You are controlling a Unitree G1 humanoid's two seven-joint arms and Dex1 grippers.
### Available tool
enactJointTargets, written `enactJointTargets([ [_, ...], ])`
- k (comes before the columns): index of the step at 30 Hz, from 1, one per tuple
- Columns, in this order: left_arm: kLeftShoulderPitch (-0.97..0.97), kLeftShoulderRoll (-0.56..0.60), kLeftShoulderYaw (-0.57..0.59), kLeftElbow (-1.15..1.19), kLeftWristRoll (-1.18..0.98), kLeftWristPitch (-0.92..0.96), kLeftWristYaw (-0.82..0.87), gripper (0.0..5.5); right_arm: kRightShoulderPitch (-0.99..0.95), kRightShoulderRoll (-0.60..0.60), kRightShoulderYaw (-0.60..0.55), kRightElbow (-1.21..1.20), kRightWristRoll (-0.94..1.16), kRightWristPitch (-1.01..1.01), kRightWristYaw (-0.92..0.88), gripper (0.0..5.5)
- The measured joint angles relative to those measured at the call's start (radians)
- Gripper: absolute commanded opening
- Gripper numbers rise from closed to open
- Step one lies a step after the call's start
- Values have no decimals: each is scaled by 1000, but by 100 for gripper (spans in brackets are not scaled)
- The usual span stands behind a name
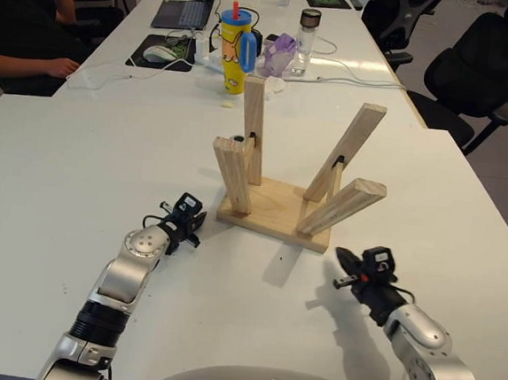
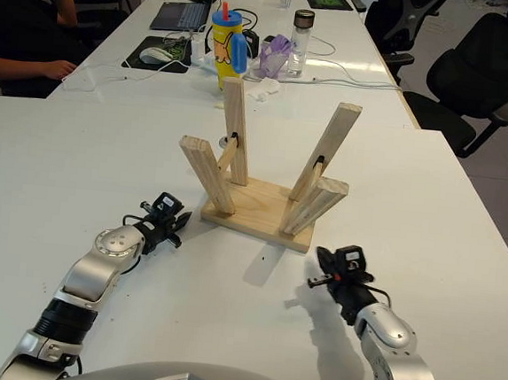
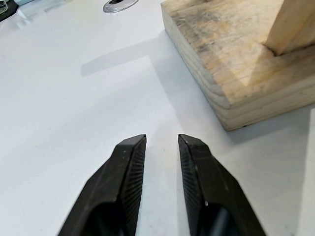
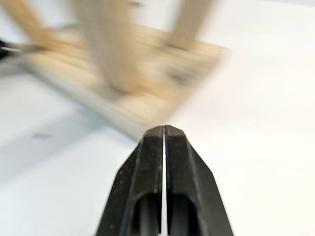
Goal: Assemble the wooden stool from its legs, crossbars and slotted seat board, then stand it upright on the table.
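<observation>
Yellow cup stands between laptop and bottle.

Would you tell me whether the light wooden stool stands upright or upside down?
Upside down: its seat board lies flat on the white table, legs pointing up.

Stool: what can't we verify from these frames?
- Head views: dark marks between the legs are too small; crossbars or not, unclear.
- Head views: seat board top face faces the table, hidden.
- Right wrist view: stool blurred, joints unreadable.
- Left wrist view: seat board cut off by the frame edge; one leg base visible.
</observation>
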Motion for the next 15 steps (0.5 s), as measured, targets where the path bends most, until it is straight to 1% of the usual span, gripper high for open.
enactJointTargets([
  [7, -55, 56, -61, 20, 16, -2, -100, 125, -121, 59, 102, 65, -58, 20, -19, 4],
  [11, -56, 62, -87, -3, -7, 8, -160, 125, -147, 62, 118, 78, -60, 43, -5, 4],
  [13, -57, 56, -89, -4, -13, 3, -162, 125, -160, 57, 118, 88, -66, 49, -3, 4],
  [15, -57, 55, -89, 3, -20, -8, -168, 105, -172, 51, 118, 105, -67, 48, 3, 0],
])
